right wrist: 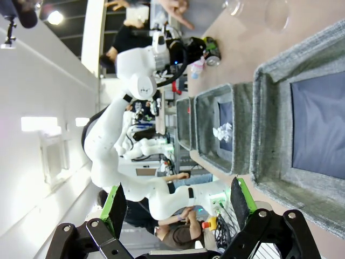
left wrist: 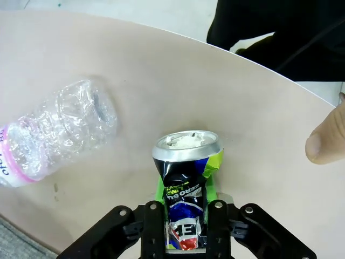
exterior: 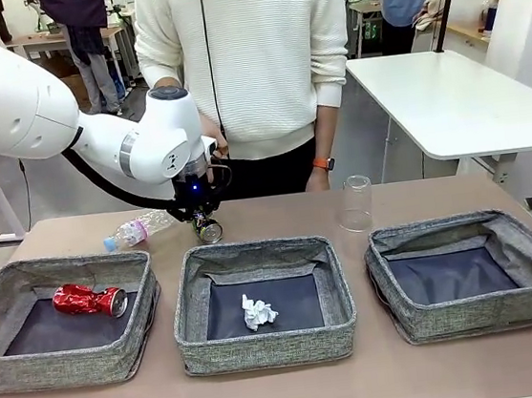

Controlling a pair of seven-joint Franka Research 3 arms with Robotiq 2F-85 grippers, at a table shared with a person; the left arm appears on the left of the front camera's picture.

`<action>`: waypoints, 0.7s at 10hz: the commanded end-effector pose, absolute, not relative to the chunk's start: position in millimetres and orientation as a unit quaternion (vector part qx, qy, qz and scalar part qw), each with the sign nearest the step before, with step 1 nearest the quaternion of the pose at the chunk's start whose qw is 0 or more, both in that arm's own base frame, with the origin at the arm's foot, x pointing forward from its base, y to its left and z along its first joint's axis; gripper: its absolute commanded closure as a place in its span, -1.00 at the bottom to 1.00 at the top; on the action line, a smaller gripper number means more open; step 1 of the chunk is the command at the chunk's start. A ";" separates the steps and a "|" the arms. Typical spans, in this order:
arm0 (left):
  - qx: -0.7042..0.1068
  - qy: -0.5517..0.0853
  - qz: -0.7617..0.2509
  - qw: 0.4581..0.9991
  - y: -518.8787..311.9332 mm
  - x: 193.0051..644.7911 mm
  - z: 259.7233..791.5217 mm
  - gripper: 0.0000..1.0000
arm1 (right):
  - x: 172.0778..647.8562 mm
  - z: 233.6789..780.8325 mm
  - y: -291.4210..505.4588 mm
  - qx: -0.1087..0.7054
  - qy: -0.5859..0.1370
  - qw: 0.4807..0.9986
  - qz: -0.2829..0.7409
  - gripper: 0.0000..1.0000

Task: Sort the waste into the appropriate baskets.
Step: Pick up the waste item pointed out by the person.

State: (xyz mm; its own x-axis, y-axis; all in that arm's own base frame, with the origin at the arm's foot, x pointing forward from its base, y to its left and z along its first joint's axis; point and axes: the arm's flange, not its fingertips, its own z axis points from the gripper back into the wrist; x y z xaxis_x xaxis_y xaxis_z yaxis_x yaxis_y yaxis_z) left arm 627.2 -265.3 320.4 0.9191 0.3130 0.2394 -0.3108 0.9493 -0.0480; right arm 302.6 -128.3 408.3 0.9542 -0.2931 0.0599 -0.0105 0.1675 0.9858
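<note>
My left gripper [exterior: 207, 221] is down on the table behind the middle basket [exterior: 264, 348], shut on the dark printed can [exterior: 210, 230]. From the left wrist, the can [left wrist: 186, 178] lies between the green pads, its silver top pointing away. The clear bottle with a pink label [exterior: 138, 230] lies just left of it [left wrist: 59, 135]. A crushed red can [exterior: 88, 300] rests in the left basket [exterior: 64, 366], and a crumpled paper ball [exterior: 258, 312] lies in the middle one. The clear cup [exterior: 356, 204] stands upside down behind the right basket [exterior: 481, 314]. My right gripper [right wrist: 178, 208] hangs open beside that basket [right wrist: 269, 140].
A person stands at the far edge of the table, hands low, with a thumb [left wrist: 326, 140] close to the can. A white table [exterior: 446, 92] stands at the back right. Bare tabletop runs along the near edge in front of the baskets.
</note>
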 end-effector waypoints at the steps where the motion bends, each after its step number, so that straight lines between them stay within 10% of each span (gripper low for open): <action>1: -0.004 -0.125 0.167 0.978 -263.0 626.7 318.0 1.00 | 303.5 410.8 -129.6 0.638 -0.122 0.754 -0.094 -1.00; 7: 0.025 -0.137 0.205 0.969 -213.5 590.0 386.5 1.00 | 303.5 410.8 -129.6 0.638 -0.122 0.754 -0.094 -1.00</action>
State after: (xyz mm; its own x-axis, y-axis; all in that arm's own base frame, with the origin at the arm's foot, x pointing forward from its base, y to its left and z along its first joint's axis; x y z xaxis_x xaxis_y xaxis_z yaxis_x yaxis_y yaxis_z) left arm 614.2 -240.4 364.8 0.8979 0.3597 0.2538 -0.3557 0.9325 -0.0631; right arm 302.6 -128.3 408.3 0.9542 -0.2933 0.0599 -0.0105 0.1674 0.9858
